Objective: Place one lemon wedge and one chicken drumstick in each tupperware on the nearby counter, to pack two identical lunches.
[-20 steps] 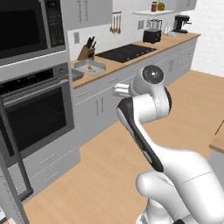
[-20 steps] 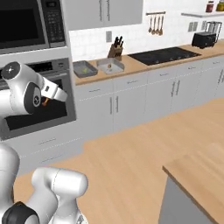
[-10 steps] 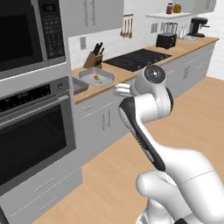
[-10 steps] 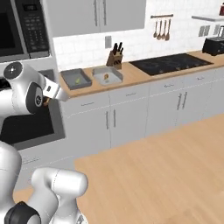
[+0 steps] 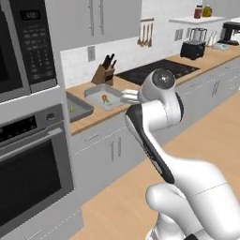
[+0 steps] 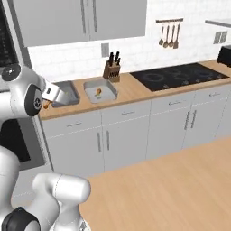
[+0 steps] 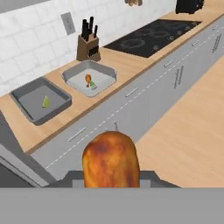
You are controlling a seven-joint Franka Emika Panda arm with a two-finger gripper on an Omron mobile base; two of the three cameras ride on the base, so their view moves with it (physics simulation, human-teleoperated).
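- while the pincer (image 7: 111,183) pinches a drumstick (image 7: 111,159), its bulky brown end fills the lower hand view.
- ahead and below, on the tan surface (image 7: 127,65), sit two grey containers.
- the left container (image 7: 40,103) holds just a lemon wedge (image 7: 45,102); the right container (image 7: 89,78) already has a second drumstick (image 7: 88,79) and its own wedge.
- judging by this, the held drumstick belongs in the left one, forward and left of the pincer.

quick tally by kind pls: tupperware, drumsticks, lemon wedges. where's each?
Tupperware: 2, left one, right one.
Drumsticks: 2, one in the right tupperware, one in the gripper.
Lemon wedges: 2, one in the left tupperware, one beside the right-hand drumstick.
Total: 6.
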